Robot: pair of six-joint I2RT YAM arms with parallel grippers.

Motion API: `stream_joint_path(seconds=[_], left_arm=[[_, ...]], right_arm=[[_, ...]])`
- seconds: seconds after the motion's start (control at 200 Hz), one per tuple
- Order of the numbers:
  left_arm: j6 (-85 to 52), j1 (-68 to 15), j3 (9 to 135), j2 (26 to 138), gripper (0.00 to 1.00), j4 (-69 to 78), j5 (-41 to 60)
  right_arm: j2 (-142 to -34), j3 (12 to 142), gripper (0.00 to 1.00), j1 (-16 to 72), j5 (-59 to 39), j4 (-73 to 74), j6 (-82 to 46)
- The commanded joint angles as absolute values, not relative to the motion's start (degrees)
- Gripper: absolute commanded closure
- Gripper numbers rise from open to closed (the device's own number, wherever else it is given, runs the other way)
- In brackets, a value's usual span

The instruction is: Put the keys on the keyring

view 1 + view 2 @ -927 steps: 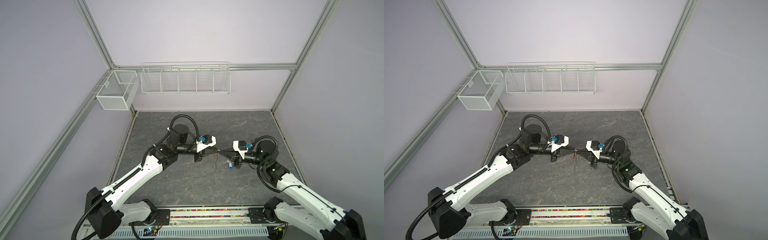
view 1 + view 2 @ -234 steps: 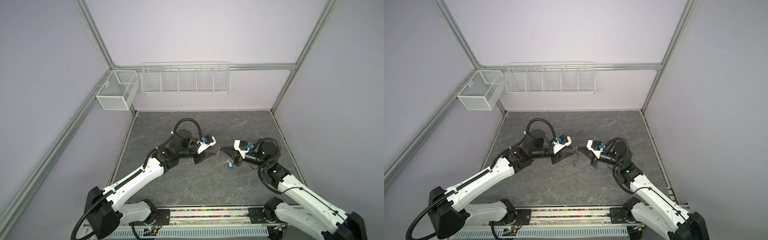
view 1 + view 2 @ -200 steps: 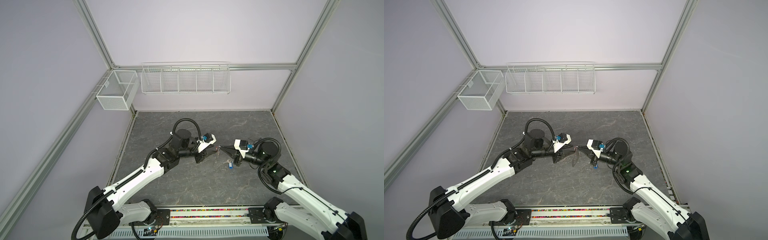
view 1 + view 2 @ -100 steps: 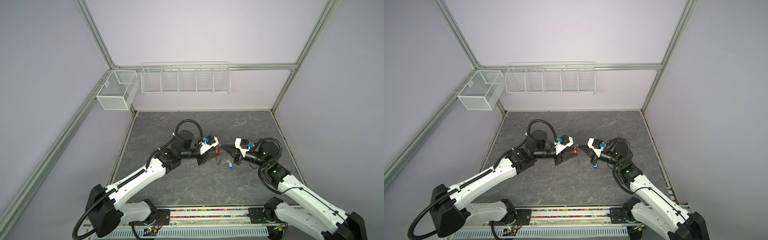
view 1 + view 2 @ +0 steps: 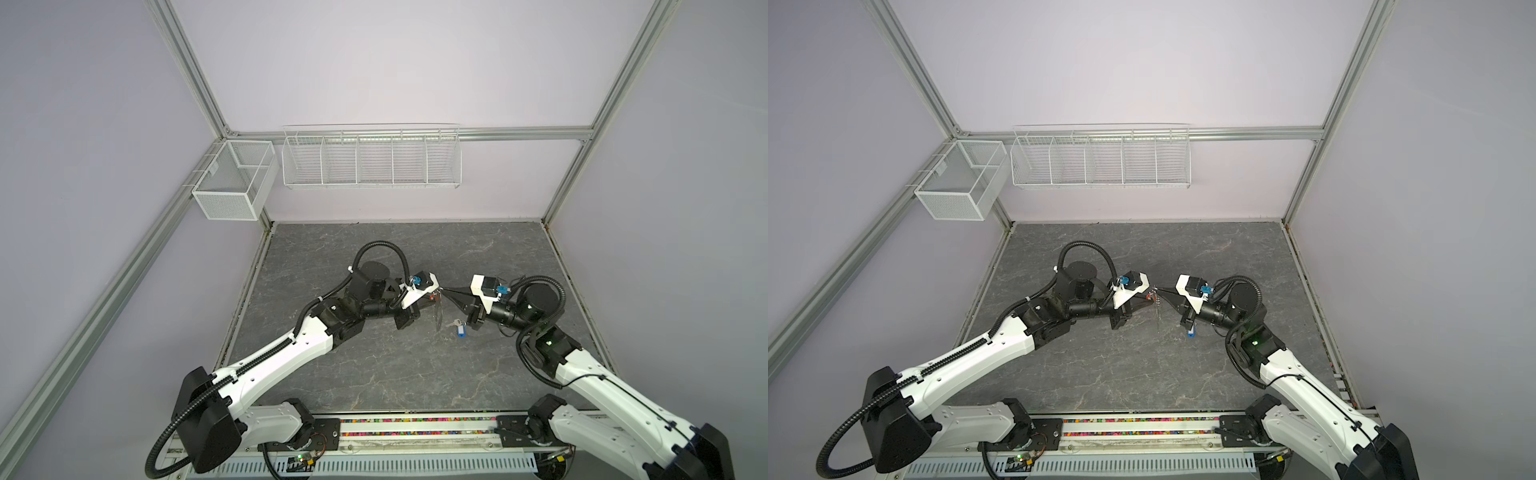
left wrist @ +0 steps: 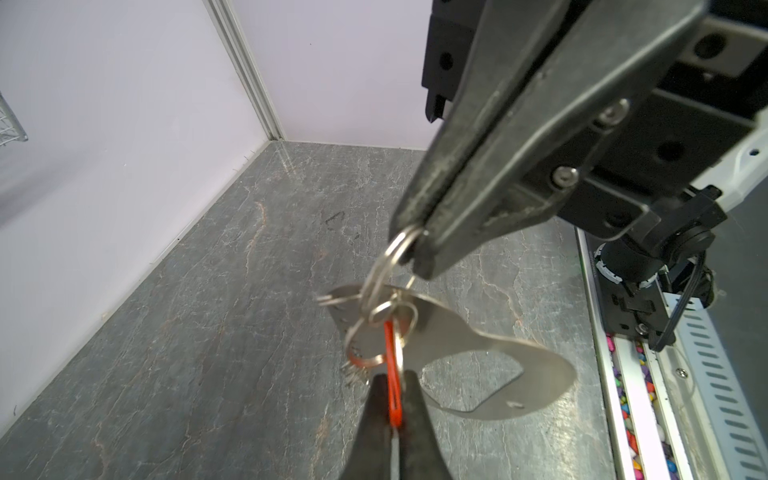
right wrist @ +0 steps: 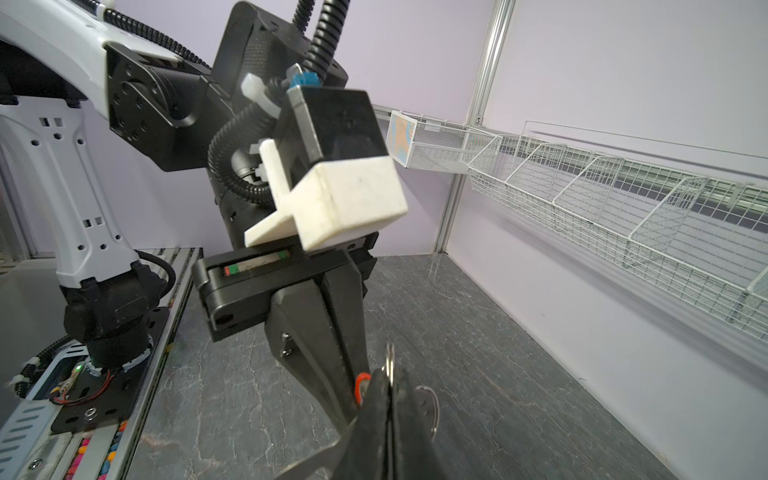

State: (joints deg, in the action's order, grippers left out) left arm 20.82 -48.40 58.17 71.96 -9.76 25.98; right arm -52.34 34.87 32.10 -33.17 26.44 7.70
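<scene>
Keyring (image 6: 490, 349): flat crescent plate, dangling above the table (image 5: 374, 374) by one of its split rings (image 6: 392, 253), which is pinched in the fully closed right gripper (image 6: 415, 245). Red-tagged key (image 6: 390, 345): tag clamped edge-on in the closed left gripper (image 6: 393, 380), long axis pointing straight ahead into the ring cluster; whether it is threaded, cannot tell. Blue-tagged key (image 5: 459, 330): flat on the table beneath the right gripper, nearer that arm.
</scene>
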Motion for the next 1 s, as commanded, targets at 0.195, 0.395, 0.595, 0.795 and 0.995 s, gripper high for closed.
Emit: stream_joint_path(seconds=[0.195,0.395,0.595,0.795,0.995], left_arm=[[22.54,-48.79,61.66,74.40,1.00,-13.51,32.29],[23.27,-48.82,63.53,75.97,1.00,-15.95,35.12],[24.69,-48.32,62.08,72.54,0.67,-15.91,27.14],[25.67,-45.33,61.61,67.88,0.62,-16.48,24.96],[28.29,-44.21,64.07,67.50,0.69,-16.82,27.15]], right_arm=[[-51.16,33.12,0.93,32.37,-30.22,30.01,6.94],[-51.07,32.70,0.93,32.42,-30.32,29.97,7.03],[-50.36,32.04,0.93,32.43,-31.22,30.21,7.29],[-50.62,31.90,0.93,32.23,-32.74,31.46,6.95],[-51.50,31.83,0.93,32.09,-34.96,33.10,6.03]])
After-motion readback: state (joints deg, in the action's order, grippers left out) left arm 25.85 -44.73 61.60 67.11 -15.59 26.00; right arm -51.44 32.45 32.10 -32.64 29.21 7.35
